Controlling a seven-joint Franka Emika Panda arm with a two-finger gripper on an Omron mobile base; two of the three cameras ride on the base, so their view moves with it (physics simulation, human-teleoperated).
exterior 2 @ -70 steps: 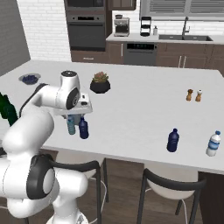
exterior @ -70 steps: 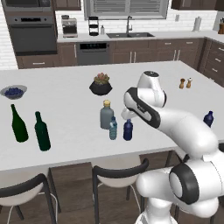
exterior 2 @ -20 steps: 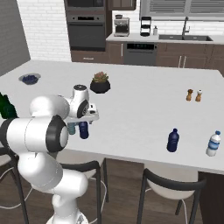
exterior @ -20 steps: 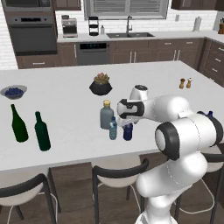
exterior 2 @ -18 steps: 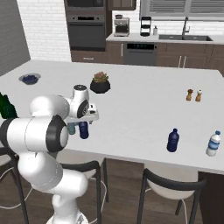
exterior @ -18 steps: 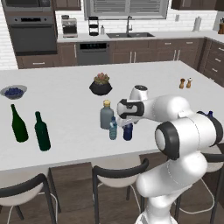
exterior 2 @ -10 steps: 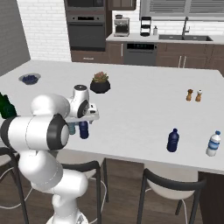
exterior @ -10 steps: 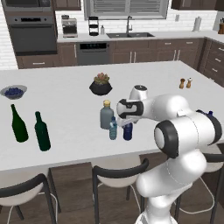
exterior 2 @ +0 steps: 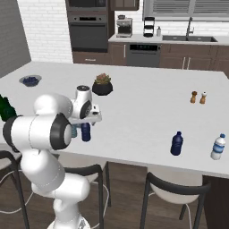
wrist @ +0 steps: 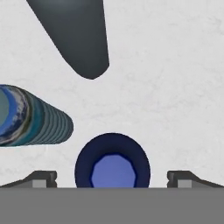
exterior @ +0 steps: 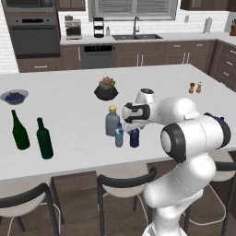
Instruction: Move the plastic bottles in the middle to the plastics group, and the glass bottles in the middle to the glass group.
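The pincer [wrist: 112, 180] hangs wide open straight above the dark navy bottle [wrist: 112, 162], fingertips [wrist: 41, 178] either side of it, nothing gripped. In the hand view the pale blue bottle [wrist: 26, 116] and the grey bottle [wrist: 76, 37] lie just beside. The left base view places all three near the front edge of the bench [exterior: 69, 115], with the green bottles [exterior: 32, 133] toward its left end. The right base view shows a navy bottle and a white bottle with a blue label [exterior 2: 197, 144] near the front right corner.

Even, bright rendered light with faint shadows, no glare; the hand view looks perhaps slightly soft up close.
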